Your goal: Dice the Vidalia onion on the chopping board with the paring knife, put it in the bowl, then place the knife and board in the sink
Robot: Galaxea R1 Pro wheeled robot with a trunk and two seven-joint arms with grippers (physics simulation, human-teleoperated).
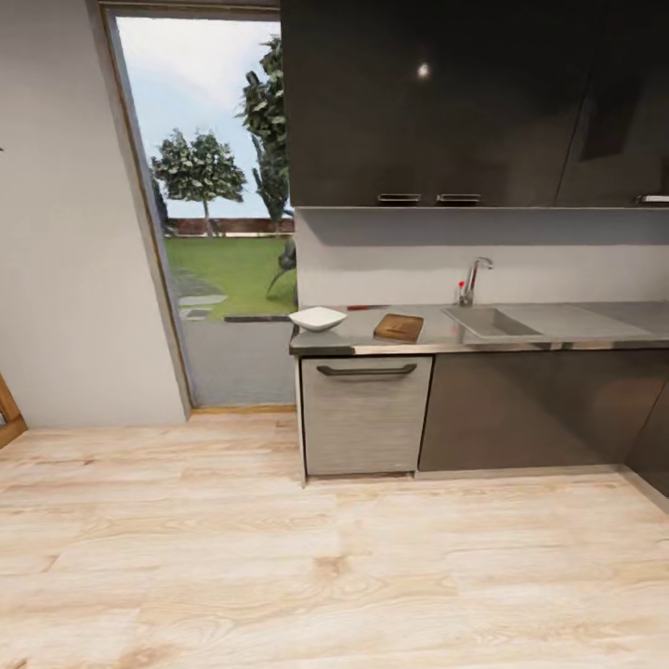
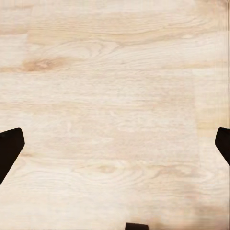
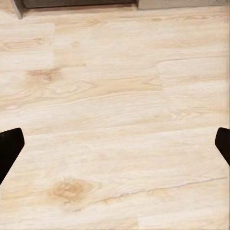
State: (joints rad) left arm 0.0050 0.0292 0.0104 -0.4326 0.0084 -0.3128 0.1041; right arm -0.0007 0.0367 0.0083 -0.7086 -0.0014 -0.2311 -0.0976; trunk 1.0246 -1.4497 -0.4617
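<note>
Countertop point(image 1: 520, 336) is seen from the head at 1 o'clock, carrying bowl point(image 1: 318, 319), chopping board point(image 1: 399, 327) and sink point(image 1: 490, 322). Left gripper point(image 2: 115, 143) is spread wide over floor point(image 2: 115, 96). Right gripper point(image 3: 115, 143) is likewise spread, empty.

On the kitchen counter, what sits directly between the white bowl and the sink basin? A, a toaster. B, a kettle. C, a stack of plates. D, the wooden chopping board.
D: in the head view the chopping board lies flat on the countertop, with the bowl on one side and the sink on the other.
</note>
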